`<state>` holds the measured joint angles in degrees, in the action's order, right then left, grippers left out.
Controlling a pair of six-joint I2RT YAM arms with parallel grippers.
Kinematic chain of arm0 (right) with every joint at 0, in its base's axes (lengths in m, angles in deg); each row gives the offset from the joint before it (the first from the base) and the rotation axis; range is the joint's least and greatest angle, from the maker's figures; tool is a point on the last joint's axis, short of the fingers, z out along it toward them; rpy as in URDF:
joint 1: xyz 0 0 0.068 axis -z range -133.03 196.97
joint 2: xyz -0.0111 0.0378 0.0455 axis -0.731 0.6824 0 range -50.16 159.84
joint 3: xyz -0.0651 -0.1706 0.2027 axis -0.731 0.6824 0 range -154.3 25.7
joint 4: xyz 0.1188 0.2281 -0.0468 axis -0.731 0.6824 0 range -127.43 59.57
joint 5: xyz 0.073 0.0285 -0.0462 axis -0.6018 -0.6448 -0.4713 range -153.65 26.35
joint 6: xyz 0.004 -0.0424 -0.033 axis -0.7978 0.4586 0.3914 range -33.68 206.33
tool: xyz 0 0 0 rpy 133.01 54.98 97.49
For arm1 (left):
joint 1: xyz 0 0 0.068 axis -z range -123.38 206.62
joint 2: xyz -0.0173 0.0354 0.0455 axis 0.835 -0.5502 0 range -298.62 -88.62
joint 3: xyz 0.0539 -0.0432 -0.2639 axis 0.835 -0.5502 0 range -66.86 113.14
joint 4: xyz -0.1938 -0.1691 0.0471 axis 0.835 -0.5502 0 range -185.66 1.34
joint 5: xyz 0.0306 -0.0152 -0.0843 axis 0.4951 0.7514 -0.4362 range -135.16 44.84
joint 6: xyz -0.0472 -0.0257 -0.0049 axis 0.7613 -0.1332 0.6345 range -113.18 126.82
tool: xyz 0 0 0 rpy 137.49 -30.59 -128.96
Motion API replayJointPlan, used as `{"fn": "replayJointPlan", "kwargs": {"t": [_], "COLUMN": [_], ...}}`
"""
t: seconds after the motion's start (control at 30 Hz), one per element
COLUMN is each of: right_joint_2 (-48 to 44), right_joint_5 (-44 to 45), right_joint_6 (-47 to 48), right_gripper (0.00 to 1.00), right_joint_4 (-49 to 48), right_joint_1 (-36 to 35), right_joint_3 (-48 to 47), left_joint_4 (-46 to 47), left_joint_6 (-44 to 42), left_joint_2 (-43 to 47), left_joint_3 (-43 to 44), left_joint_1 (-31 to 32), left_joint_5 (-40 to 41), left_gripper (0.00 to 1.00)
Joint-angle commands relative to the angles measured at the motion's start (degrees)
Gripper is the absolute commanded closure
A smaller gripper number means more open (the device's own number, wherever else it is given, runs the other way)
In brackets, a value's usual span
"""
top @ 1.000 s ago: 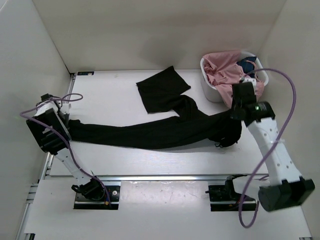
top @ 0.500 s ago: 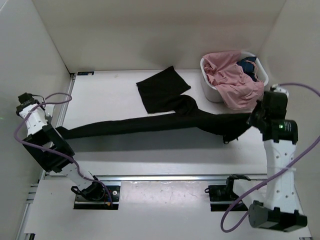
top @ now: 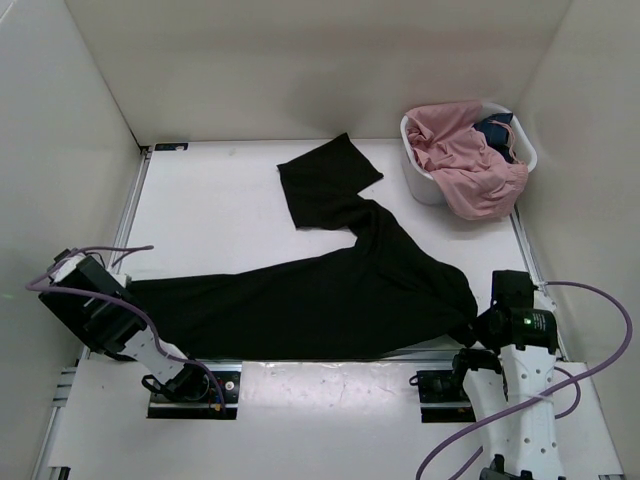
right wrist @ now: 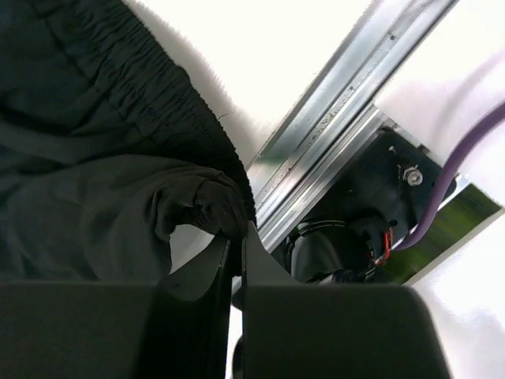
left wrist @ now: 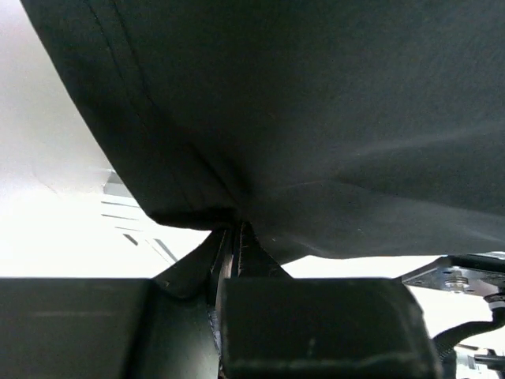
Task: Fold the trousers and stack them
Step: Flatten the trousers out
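Observation:
The black trousers [top: 320,300] lie spread across the near half of the white table [top: 220,210], one leg running up to the back middle [top: 325,180]. My left gripper [top: 118,292] is shut on the trousers' left end near the table's front left edge; in the left wrist view the cloth [left wrist: 300,118] hangs from the closed fingers [left wrist: 237,237]. My right gripper [top: 480,325] is shut on the elastic waistband [right wrist: 197,201] at the front right, just over the metal rail [right wrist: 331,150].
A white basket [top: 425,180] heaped with pink and dark clothes [top: 465,150] stands at the back right. White walls close in the table on the left, back and right. The metal rail [top: 330,355] and arm bases run along the near edge.
Both grippers have pulled the trousers toward the near edge. The cloth went from a stretched thin band to a wide flat spread. The right arm swung down from beside the basket.

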<state>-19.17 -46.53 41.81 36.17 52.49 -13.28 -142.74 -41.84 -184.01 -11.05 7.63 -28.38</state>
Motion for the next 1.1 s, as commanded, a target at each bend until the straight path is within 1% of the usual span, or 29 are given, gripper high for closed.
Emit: {"fn": "replayJointPlan", "kwargs": {"t": [0.0, 0.1, 0.17, 0.2, 0.23, 0.27, 0.3, 0.33, 0.37, 0.4, 0.47, 0.53, 0.6, 0.63, 0.67, 0.7, 0.73, 0.77, 0.8, 0.83, 0.87, 0.9, 0.93, 0.97, 1.0, 1.03, 1.07], "right_joint_2": [-0.22, -0.22, 0.30, 0.31, 0.83, 0.83, 0.83, 0.83, 0.83, 0.83, 0.83, 0.83, 3.11, 4.25, 6.70, 8.11, 9.87, 14.06, 16.54, 19.00, 23.46, 25.42, 27.01, 29.72, 30.97, 33.42, 34.83], "right_joint_5": [4.58, 6.94, 7.48, 8.44, 9.23, 11.33, 12.66, 13.89, 14.60, 15.13, 15.92, 15.92, 15.23, 14.70, 13.73, 12.33, 8.49, 6.45, 4.95, 3.20, 1.52, -2.84, -5.15, -7.26, -9.80, -12.79, -16.39], "right_joint_6": [-8.31, -10.85, -12.26, -12.79, -14.01, -14.63, -15.25, -16.04, -16.04, -16.04, -14.47, -12.63, -8.85, -7.10, -2.90, -0.43, 1.77, 3.88, 6.34, 7.59, 8.82, 11.53, 12.51, 13.22, 14.70, 15.24, 15.24], "right_gripper": [1.00, 1.00, 1.00, 0.95, 0.88, 0.78, 0.45, 0.32, 0.25, 0.20, 0.18, 0.18, 0.19, 0.19, 0.19, 0.19, 0.19, 0.19, 0.19, 0.19, 0.19, 0.19, 0.19, 0.18, 0.18, 0.16, 0.16], "right_joint_4": [2.24, 2.86, 3.64, 3.65, 4.52, 5.92, 6.89, 7.77, 8.31, 8.31, 8.31, 5.95, 2.10, 0.59, -1.25, -3.44, -7.82, -9.60, -10.84, -13.37, -14.96, -16.89, -21.35, -23.75, -26.12, -30.14, -31.23], "right_joint_1": [0.19, 0.19, 0.19, 0.19, 0.19, 0.19, 0.19, 0.19, 0.19, 0.19, 0.19, 0.19, 0.19, 0.19, 0.19, 0.19, 0.19, 0.19, 0.19, 0.19, 0.19, 0.19, 0.19, 0.19, 0.19, 0.72, 0.72], "right_joint_3": [-2.50, -2.50, -2.50, -2.50, -3.02, -3.90, -4.52, -5.13, -5.92, -7.76, -10.22, -13.83, -16.11, -17.87, -18.41, -18.41, -18.41, -18.41, -18.41, -18.41, -19.02, -19.03, -17.89, -17.10, -16.14, -14.39, -13.76], "left_joint_4": [3.01, 3.55, 3.55, 3.55, 3.55, 3.55, 3.55, 3.55, 3.55, 3.55, 2.68, 0.31, -2.33, -3.99, -7.23, -8.31, -9.01, -9.54, -10.59, -10.60, -10.60, -10.60, -10.60, -10.60, -10.60, -10.60, -9.91], "left_joint_6": [-1.95, -1.96, -1.96, -1.96, -1.96, -1.96, -1.96, -1.96, -1.96, -1.96, -2.49, -3.27, -5.03, -5.82, -7.22, -7.23, -6.45, -4.79, -0.68, 1.71, 4.52, 10.72, 13.65, 16.12, 19.54, 20.79, 21.93], "left_joint_2": [4.08, 4.08, 4.08, 4.08, 4.08, 4.08, 4.69, 4.69, 5.30, 6.35, 9.15, 11.27, 14.09, 14.97, 15.58, 16.11, 16.12, 16.12, 14.03, 12.35, 10.51, 8.32, 3.16, 0.41, -2.23, -7.56, -10.31], "left_joint_3": [-1.23, -1.76, -1.76, -1.76, -1.76, -1.76, -1.15, -1.14, 0.42, 1.05, 3.58, 6.23, 10.09, 11.15, 12.12, 13.69, 14.32, 15.20, 18.34, 20.46, 22.83, 25.55, 32.01, 35.30, 38.38, 43.80, 46.47], "left_joint_1": [-1.63, -2.86, -3.47, -3.48, -4.00, -4.01, -4.01, -4.70, -4.71, -5.23, -5.24, -5.24, -2.96, -1.82, -0.59, 2.64, 4.85, 7.66, 13.60, 16.62, 19.61, 25.21, 28.05, 30.77, 36.45, 39.73, 43.24], "left_joint_5": [0.72, 0.72, 0.19, -0.33, -0.34, -0.86, -0.87, -1.39, -1.39, -1.39, -2.44, -4.37, -9.02, -11.04, -15.85, -18.07, -19.66, -20.72, -23.17, -24.58, -25.82, -28.18, -29.42, -30.82, -33.36, -33.39, -32.69], "left_gripper": [0.86, 0.86, 0.80, 0.76, 0.67, 0.60, 0.52, 0.49, 0.45, 0.45, 0.45, 0.43, 0.42, 0.39, 0.36, 0.33, 0.32, 0.30, 0.30, 0.30, 0.30, 0.30, 0.30, 0.30, 0.30, 0.30, 0.30]}}
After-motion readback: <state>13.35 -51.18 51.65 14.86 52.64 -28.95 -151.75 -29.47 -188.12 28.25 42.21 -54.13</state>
